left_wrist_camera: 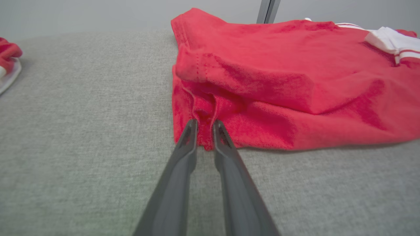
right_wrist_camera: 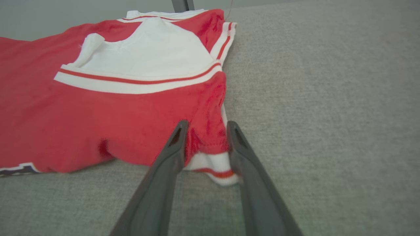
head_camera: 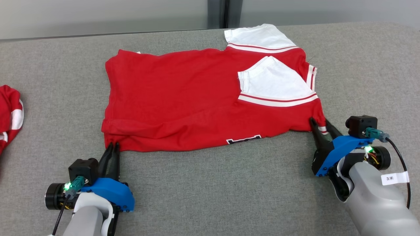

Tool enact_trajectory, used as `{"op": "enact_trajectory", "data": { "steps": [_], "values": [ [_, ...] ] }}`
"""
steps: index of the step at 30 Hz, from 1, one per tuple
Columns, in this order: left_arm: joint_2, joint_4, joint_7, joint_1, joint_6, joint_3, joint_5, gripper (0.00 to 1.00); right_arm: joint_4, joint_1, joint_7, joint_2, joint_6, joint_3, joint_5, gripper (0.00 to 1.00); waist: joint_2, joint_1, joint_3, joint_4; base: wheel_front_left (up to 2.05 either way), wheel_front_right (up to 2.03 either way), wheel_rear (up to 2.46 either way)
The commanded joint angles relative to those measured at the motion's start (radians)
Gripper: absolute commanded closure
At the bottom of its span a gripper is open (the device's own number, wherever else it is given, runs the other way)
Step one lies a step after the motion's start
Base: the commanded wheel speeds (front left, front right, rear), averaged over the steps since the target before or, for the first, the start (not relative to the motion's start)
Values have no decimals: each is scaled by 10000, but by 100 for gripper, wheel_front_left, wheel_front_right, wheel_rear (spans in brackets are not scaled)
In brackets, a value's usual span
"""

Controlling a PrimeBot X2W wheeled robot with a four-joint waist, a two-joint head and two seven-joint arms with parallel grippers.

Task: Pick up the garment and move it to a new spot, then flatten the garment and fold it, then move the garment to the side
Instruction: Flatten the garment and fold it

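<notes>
Left end effector (head_camera: 113,144), garment (head_camera: 183,101) crosswise, sleeves (head_camera: 272,80) rightward

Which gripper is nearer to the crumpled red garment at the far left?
Left. The left gripper sits at the shirt's near left corner, right of that garment; the right gripper is at the shirt's opposite near corner, much farther away.

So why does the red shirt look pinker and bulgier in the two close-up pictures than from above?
Head view: soft, even light, no glare, the shirt deep red and sharp. Left wrist view: the wide-angle lens swells the shirt's near corner, colour washes toward pink, the jaws go soft at the bottom edge. Right wrist view: same stretch, the white sleeve bright.
</notes>
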Motion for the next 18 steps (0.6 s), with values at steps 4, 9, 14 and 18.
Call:
{"op": "enact_trajectory", "data": {
  "steps": [4,9,14,18],
  "values": [
    [15,15,-49,-208,-112,176,26,100,18,-24,-31,43,1,-88,148,100,0,0,-12,8,0,0,0],
    [-78,-304,-49,81,-225,494,-106,100,-403,337,-31,-140,1,-351,347,100,0,0,-241,75,0,0,0],
    [-137,-716,-49,635,-339,651,-188,100,-1103,1039,-31,-321,1,-582,628,100,0,0,-721,134,0,0,0],
    [-181,-1239,-49,1419,-362,723,-247,100,-1903,1989,-31,-438,1,-648,777,100,0,0,-1157,133,0,0,0]
  ]
}}
